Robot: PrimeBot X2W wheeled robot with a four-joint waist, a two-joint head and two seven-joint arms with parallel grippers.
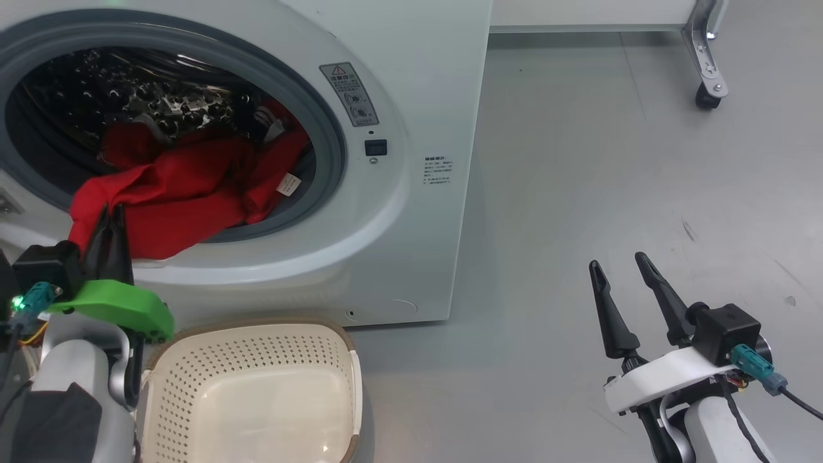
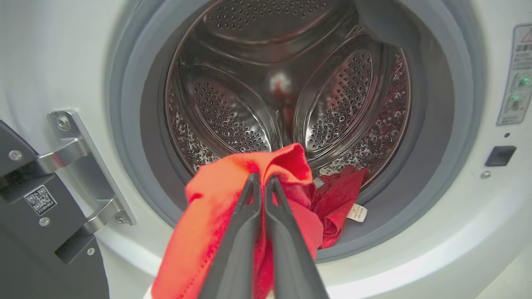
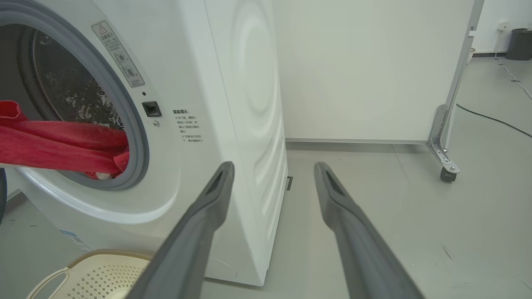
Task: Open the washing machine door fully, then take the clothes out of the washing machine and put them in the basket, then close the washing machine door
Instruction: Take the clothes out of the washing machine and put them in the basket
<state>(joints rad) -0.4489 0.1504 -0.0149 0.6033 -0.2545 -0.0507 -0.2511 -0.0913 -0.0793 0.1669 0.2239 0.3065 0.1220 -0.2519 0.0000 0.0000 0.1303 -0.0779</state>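
Observation:
The white washing machine (image 1: 411, 96) stands with its round opening uncovered. Its door (image 2: 25, 249) is swung out to the left on a metal hinge (image 2: 83, 174). Red clothes (image 1: 180, 193) spill from the steel drum over the grey gasket. My left gripper (image 1: 110, 215) is at the lower left of the opening, shut on a fold of the clothes (image 2: 208, 216), which drapes down past its fingers (image 2: 249, 216). The cream basket (image 1: 257, 325) sits on the floor just below the opening. My right gripper (image 1: 618, 262) hangs open over bare floor to the machine's right, holding nothing.
A white panel on a metal bracket with a caster wheel (image 1: 707, 96) stands behind and to the right of the machine. A black cable (image 3: 494, 118) runs across the grey floor at the far right, toward a dark bin (image 3: 521, 43).

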